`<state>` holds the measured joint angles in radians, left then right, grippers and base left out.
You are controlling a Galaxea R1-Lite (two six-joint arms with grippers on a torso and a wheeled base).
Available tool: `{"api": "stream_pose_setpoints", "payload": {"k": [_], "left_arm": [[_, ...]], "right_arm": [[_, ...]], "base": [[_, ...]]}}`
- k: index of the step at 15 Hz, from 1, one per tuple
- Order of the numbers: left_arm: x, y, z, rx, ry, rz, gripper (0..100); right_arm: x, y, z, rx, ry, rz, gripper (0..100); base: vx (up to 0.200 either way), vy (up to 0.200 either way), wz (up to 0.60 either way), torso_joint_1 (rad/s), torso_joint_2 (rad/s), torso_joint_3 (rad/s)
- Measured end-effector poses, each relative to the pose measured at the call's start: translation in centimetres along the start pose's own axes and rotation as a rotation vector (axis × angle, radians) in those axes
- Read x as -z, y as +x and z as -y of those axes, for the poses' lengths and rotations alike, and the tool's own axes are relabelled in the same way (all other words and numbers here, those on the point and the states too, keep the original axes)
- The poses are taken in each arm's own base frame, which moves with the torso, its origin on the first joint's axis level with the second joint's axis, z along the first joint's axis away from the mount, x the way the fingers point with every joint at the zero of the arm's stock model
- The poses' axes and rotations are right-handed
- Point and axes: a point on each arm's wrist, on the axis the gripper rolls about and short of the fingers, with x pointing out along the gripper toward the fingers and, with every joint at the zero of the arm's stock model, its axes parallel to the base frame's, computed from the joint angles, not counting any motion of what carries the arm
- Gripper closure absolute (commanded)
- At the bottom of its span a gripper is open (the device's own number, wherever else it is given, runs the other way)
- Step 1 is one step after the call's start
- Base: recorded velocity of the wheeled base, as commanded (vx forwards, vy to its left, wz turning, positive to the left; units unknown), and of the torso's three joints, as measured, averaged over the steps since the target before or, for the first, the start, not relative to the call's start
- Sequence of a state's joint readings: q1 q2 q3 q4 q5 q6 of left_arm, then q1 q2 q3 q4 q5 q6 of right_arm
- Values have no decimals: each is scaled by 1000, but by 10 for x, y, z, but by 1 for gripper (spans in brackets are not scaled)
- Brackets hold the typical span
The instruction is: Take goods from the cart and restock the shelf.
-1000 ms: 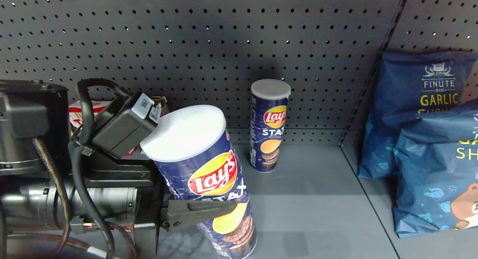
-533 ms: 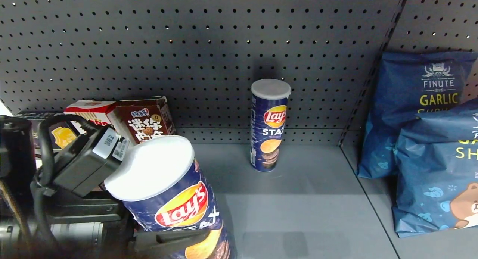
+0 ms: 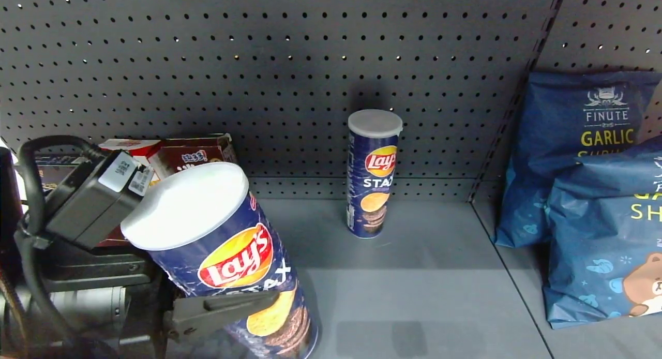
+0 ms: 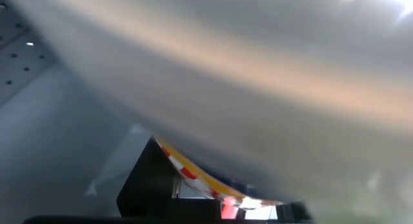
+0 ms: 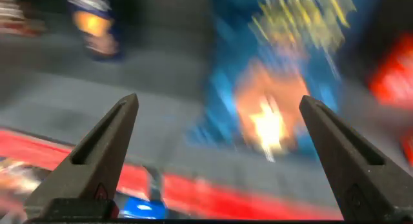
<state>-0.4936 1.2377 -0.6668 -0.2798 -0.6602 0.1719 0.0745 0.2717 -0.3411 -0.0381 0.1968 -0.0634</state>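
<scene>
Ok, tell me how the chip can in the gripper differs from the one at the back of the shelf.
The held can leans, clamped in the left gripper; the back can stands upright and free. The held can is at the front left of the shelf; the back can stands mid-shelf near the pegboard wall. Both are dark blue tubes with pale lids.

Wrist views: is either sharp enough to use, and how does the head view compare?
Left wrist view: the held can sits so close it is a pale out-of-focus smear. Right wrist view: motion-blurred background, though the open right gripper has crisp fingers. Head view: sharp and evenly lit; the standing can casts a soft shadow on the pegboard.
</scene>
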Motion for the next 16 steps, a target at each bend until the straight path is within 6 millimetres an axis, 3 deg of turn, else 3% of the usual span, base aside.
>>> {"api": "stream_pose_setpoints", "payload": {"k": [2, 4, 7, 12, 16], "left_arm": [[-11, 4, -5, -5, 17, 21, 100], [-19, 9, -10, -7, 26, 32, 100], [-29, 14, -15, -8, 38, 47, 100], [-30, 17, -17, -5, 39, 47, 100], [-31, 16, -11, 16, 45, 49, 100]], "right_arm": [[-32, 23, 5, -156, -21, -16, 0], [-47, 47, 5, -311, -16, -44, 0], [-53, 83, -1, -424, -9, -90, 0], [-54, 146, -23, -447, -13, -99, 0], [-51, 178, -47, -528, -18, -155, 0]], "base": [[0, 0, 0, 0, 0, 0], [0, 0, 0, 0, 0, 0], [0, 0, 0, 0, 0, 0], [0, 0, 0, 0, 0, 0], [0, 0, 0, 0, 0, 0]]}}
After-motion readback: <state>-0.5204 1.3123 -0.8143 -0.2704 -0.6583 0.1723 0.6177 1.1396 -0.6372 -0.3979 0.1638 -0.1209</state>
